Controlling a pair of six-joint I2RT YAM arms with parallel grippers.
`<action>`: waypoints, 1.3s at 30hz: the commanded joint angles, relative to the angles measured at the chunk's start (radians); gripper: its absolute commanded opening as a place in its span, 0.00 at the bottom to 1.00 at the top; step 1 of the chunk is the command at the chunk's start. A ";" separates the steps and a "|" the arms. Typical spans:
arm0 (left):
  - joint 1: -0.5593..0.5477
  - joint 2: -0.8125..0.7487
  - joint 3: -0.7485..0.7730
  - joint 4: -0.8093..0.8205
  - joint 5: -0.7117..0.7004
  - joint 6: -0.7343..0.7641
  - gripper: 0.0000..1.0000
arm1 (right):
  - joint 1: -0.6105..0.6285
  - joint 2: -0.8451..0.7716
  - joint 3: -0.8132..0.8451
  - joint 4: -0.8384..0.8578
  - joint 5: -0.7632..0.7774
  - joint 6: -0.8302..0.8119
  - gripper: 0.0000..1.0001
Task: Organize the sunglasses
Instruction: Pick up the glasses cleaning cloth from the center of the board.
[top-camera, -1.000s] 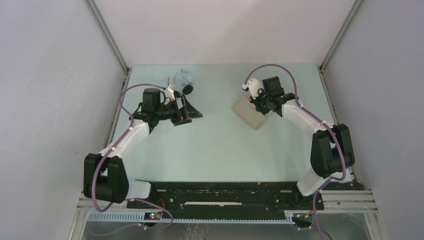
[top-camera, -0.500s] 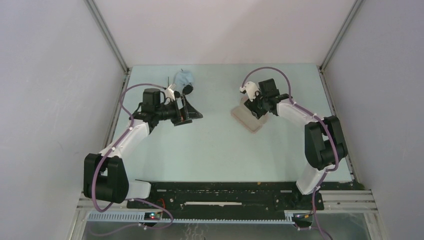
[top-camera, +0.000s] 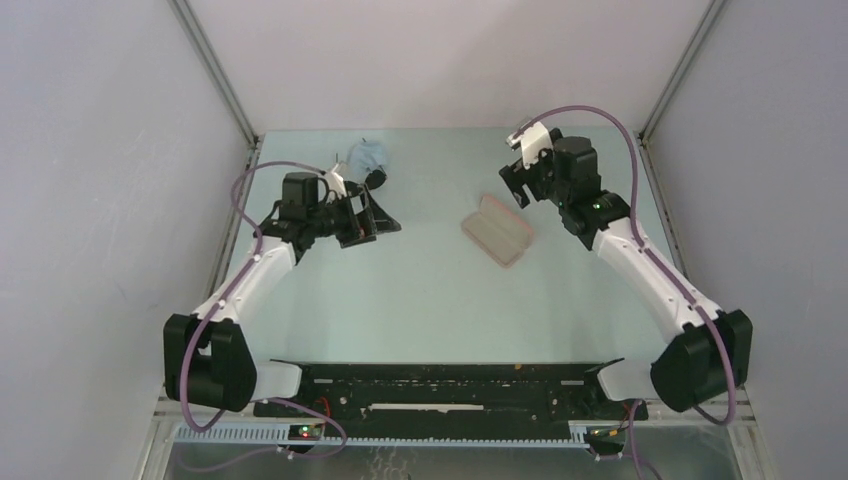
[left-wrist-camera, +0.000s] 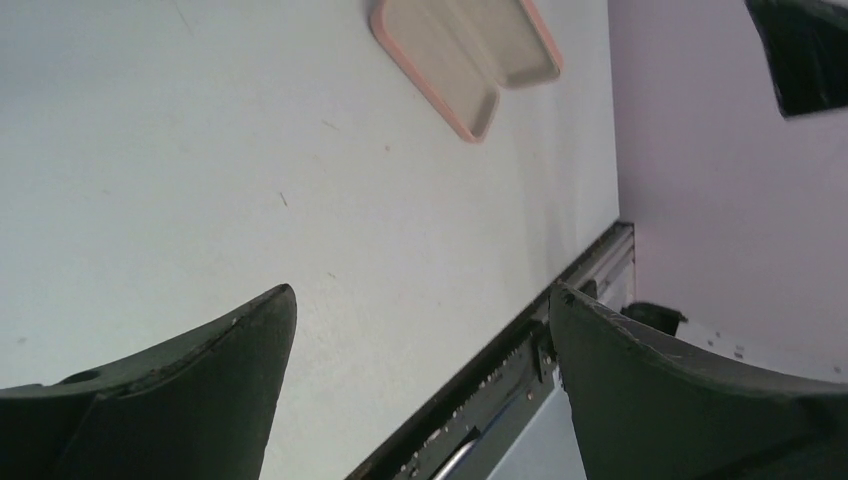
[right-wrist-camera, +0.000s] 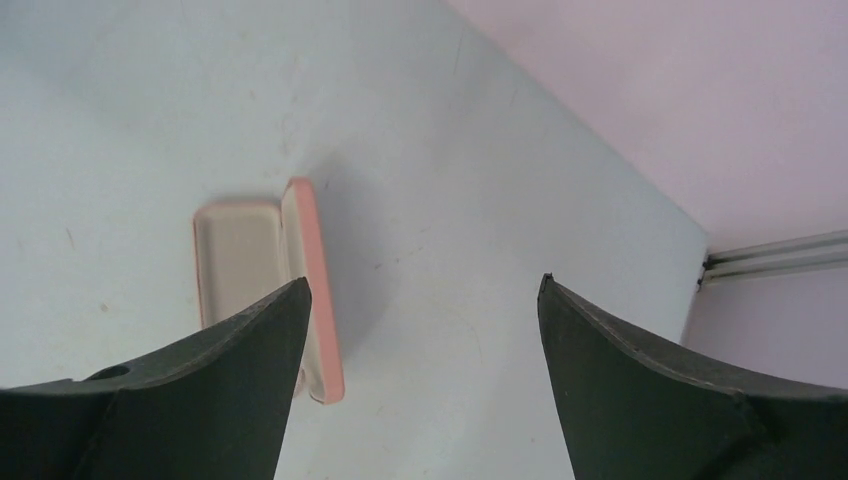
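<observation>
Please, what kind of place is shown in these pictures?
Probably a laboratory robot test cell: plain panels on aluminium posts enclose a pale table, two arms are bolted to a black rail at its near edge, and small props lie on it, such as an open pink case.

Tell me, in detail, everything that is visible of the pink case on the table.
The pink case is oblong with rounded corners and looks like hard plastic. It lies open: two shallow halves, joined along one long side, show their insides. It is pink outside and pale beige inside. Both halves look empty. It lies at a slant on the pale table, right of the middle. Only the table touches it.
</observation>
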 joint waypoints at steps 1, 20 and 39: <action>0.006 -0.018 0.147 -0.058 -0.172 -0.003 1.00 | 0.074 -0.077 0.016 0.036 0.138 0.131 0.91; 0.071 0.642 1.047 -0.456 -0.649 0.068 0.94 | 0.184 -0.337 -0.261 0.050 0.179 0.722 0.97; 0.124 1.201 1.490 -0.294 -0.674 0.096 0.69 | 0.188 -0.438 -0.389 -0.029 0.306 0.890 0.96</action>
